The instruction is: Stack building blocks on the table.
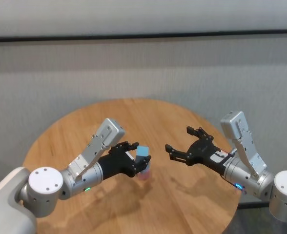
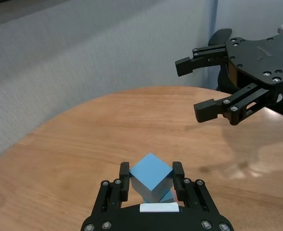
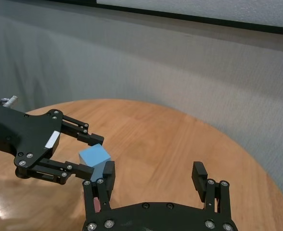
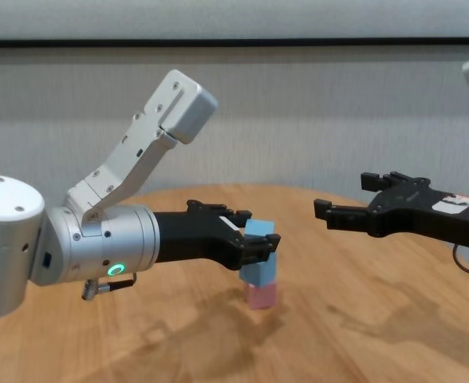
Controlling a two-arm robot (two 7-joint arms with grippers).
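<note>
My left gripper (image 1: pixel 139 158) is opening to let go of a light blue block (image 1: pixel 143 150), turned a little, on top of a stack in the middle of the round wooden table (image 1: pixel 133 114). In the chest view the stack is a second light blue block (image 4: pixel 257 273) on a pale pink block (image 4: pixel 261 296), with the turned block (image 4: pixel 260 229) on top of it. In the left wrist view the turned block (image 2: pixel 151 177) sits between the fingers. My right gripper (image 1: pixel 178 140) is open and empty, hovering above the table to the right of the stack.
A grey wall (image 1: pixel 143 68) stands behind the table. The table's round edge (image 1: pixel 51 129) curves close on both sides. The two grippers face each other with a small gap between them.
</note>
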